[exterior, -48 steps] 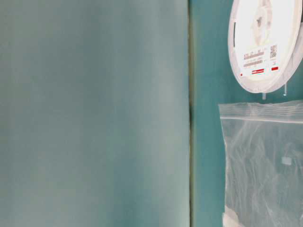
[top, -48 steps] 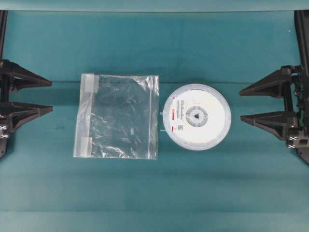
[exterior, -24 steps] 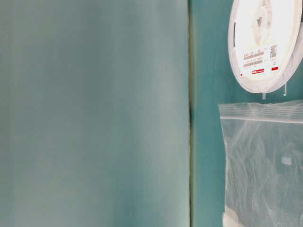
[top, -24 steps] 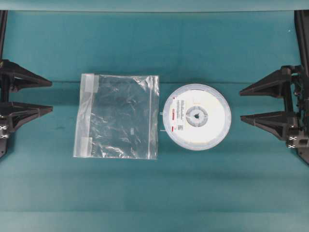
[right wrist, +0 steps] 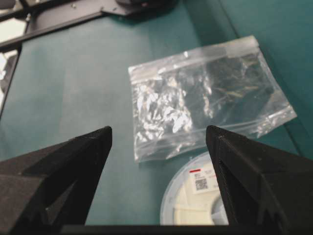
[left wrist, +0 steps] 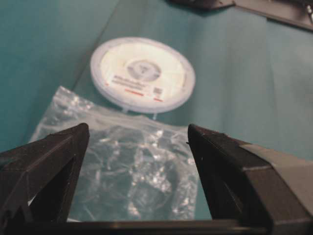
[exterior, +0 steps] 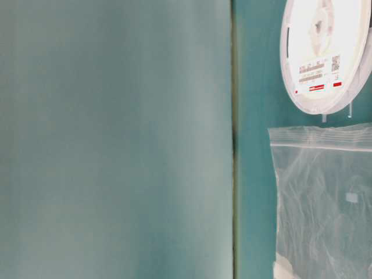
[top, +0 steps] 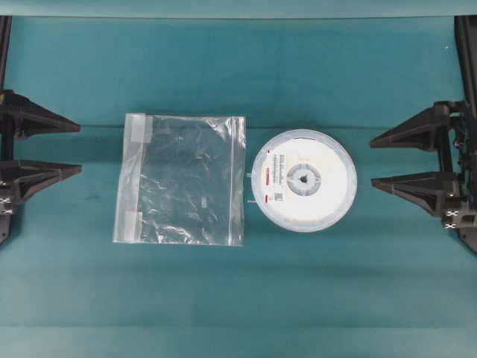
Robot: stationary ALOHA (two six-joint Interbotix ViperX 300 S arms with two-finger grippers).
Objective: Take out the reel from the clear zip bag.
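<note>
Overhead, the reel (top: 304, 180) lies flat right of centre, already outside the empty clear zip bag (top: 181, 180), nearer the spread, empty right gripper (top: 408, 159) than the spread left gripper (top: 46, 148).

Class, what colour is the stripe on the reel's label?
Red, on the reel; clearest in the table-level view.

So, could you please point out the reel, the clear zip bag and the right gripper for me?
reel (top: 304, 180): overhead view, on its grey central hub.
clear zip bag (top: 182, 181): overhead view, on its crinkled middle.
right gripper (top: 381, 162): overhead view, midway between its open fingertips.
</note>
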